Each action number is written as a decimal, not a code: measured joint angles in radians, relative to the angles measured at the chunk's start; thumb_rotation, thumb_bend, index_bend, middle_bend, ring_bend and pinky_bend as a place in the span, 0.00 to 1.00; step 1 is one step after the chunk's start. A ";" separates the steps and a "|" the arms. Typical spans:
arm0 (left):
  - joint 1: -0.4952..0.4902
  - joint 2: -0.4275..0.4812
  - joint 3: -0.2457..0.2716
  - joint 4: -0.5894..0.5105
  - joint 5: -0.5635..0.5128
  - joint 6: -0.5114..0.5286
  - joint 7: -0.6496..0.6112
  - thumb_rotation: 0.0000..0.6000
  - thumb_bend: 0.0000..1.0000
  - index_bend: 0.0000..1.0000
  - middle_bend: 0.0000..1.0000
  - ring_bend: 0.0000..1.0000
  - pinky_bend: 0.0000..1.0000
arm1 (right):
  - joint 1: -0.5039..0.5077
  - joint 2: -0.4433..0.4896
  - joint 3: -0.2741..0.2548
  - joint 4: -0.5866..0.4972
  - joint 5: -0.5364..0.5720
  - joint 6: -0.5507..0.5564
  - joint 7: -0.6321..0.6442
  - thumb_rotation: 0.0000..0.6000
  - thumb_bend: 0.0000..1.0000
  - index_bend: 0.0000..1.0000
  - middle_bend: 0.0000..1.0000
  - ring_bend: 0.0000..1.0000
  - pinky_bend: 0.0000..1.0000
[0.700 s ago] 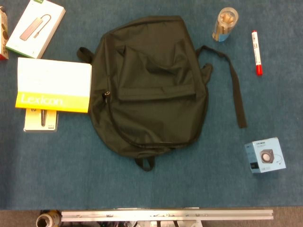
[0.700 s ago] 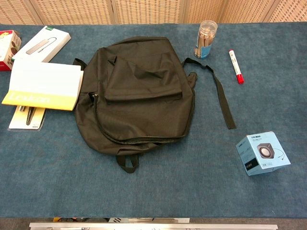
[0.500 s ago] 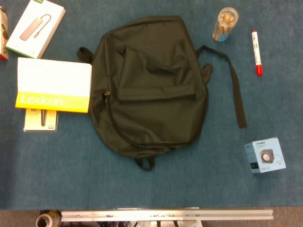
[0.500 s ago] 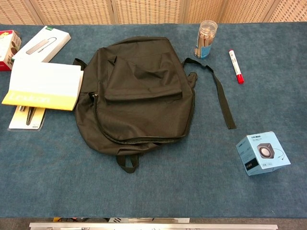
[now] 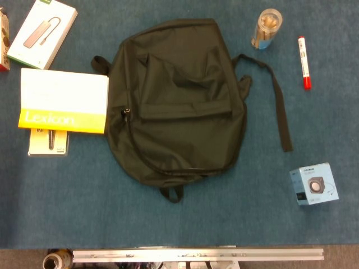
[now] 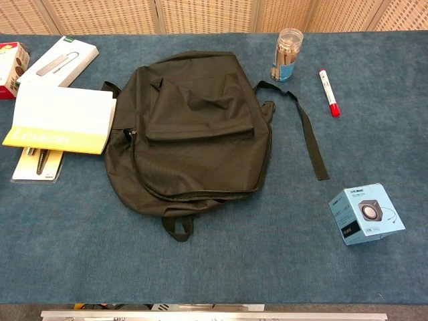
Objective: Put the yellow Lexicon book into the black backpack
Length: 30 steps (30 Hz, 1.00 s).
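Nothing is looking done yet: the yellow Lexicon book (image 5: 63,109) is lying at frame left beside the black backpack (image 5: 178,101), which is looking zipped, and no hand is showing, so I cannot tell the fingers' state.

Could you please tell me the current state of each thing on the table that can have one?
black backpack: lying flat, apparently zipped shut.
yellow Lexicon book: closed, outside the backpack, lying partly on a small packet.
clear jar: upright.
red marker: capped, lying flat.
blue speaker box: closed.
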 measured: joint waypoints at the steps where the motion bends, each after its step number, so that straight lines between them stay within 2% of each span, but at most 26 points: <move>1: -0.004 -0.001 0.001 0.005 0.005 -0.005 0.001 1.00 0.14 0.28 0.30 0.29 0.28 | 0.002 0.002 0.004 -0.002 0.003 0.000 0.000 1.00 0.30 0.41 0.36 0.31 0.38; 15: -0.117 -0.050 0.023 0.110 0.078 -0.147 0.053 1.00 0.14 0.28 0.30 0.28 0.26 | 0.017 0.008 0.019 -0.010 0.029 -0.018 0.002 1.00 0.30 0.41 0.36 0.31 0.38; 23: -0.181 -0.138 0.027 0.228 0.089 -0.221 0.036 1.00 0.14 0.28 0.30 0.28 0.26 | 0.012 0.005 0.012 -0.005 0.029 -0.017 0.006 1.00 0.30 0.41 0.36 0.31 0.38; 30: -0.205 -0.222 0.027 0.354 0.096 -0.225 -0.023 1.00 0.14 0.33 0.34 0.28 0.26 | 0.004 0.006 0.009 -0.002 0.031 -0.011 0.009 1.00 0.30 0.41 0.36 0.31 0.38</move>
